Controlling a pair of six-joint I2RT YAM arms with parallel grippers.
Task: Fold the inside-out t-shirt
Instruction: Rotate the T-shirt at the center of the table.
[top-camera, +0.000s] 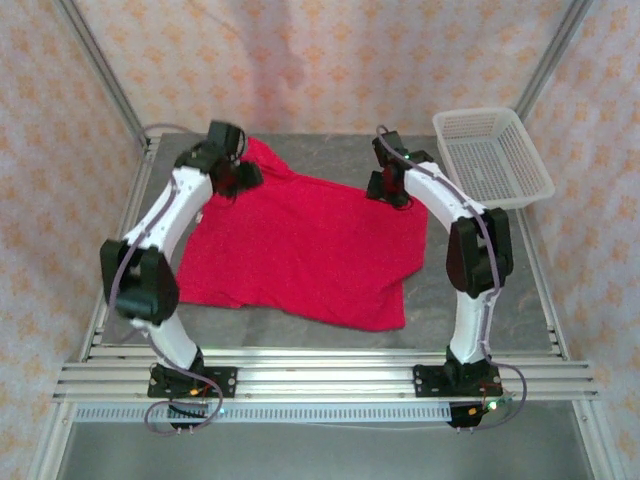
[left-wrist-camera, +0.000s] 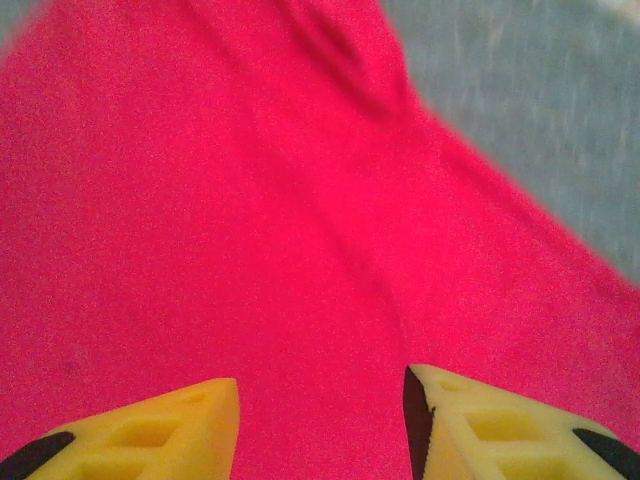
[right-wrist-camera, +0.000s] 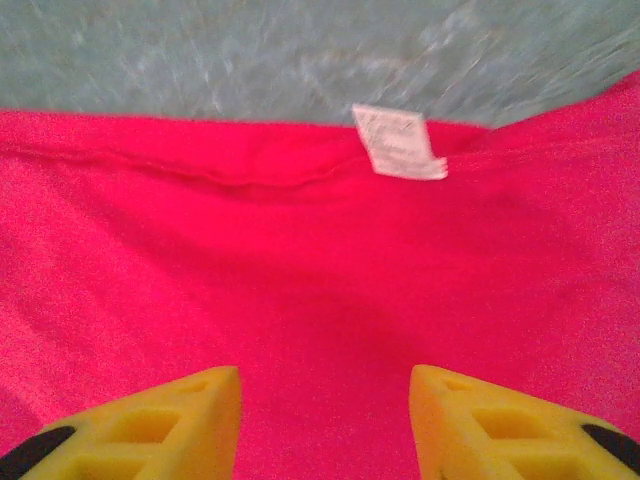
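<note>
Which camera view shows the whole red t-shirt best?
The top external view: the t-shirt lies there spread on the table, almost all its outline visible. The left wrist view gives a close patch of red cloth with one edge; the right wrist view gives a seamed edge with the white tag.

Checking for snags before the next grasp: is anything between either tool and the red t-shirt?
Nothing visible. The left tool and right tool both stand open right over bare fabric of the t-shirt. The white basket sits off in the far right corner, apart from the cloth.
</note>
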